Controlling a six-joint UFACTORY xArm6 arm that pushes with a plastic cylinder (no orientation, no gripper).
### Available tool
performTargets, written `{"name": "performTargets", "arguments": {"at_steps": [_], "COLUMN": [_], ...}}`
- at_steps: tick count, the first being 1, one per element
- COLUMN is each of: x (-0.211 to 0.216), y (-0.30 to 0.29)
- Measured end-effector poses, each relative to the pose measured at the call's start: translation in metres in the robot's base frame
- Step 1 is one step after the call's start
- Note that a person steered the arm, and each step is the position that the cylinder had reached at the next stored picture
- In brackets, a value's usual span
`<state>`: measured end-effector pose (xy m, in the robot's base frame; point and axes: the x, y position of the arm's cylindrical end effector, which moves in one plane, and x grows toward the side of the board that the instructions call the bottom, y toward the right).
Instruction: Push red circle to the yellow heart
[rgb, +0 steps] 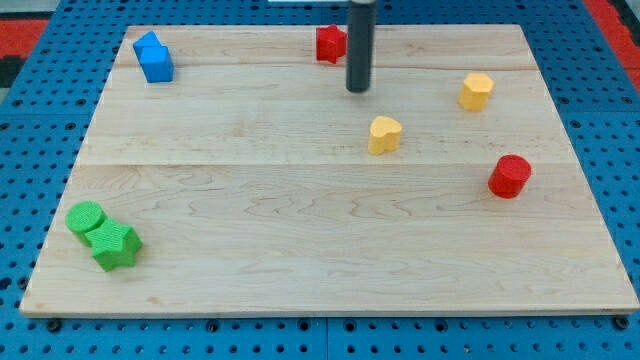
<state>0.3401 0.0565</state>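
Note:
The red circle (510, 176) sits near the board's right edge, at mid height. The yellow heart (384, 134) lies left of it and a little higher, near the board's middle. My tip (358, 89) is at the end of the dark rod, above and slightly left of the yellow heart, apart from it. The tip is far from the red circle and touches no block.
A second red block (330, 43) sits at the top, just left of the rod. A yellow hexagon-like block (476, 91) is at upper right. Two blue blocks (154, 58) are at top left. A green circle (86, 217) and green star (115, 246) are at bottom left.

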Motion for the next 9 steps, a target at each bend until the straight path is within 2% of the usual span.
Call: {"name": "performTargets", "arguments": {"at_steps": [1,2,3,4,5,6,7,8,9], "x": [0.027,0.089,0.112,0.126,0.163,0.159,0.134,0.124,0.127], "y": [0.062,0.116,0.19,0.216,0.22,0.156,0.068,0.054,0.0]}}
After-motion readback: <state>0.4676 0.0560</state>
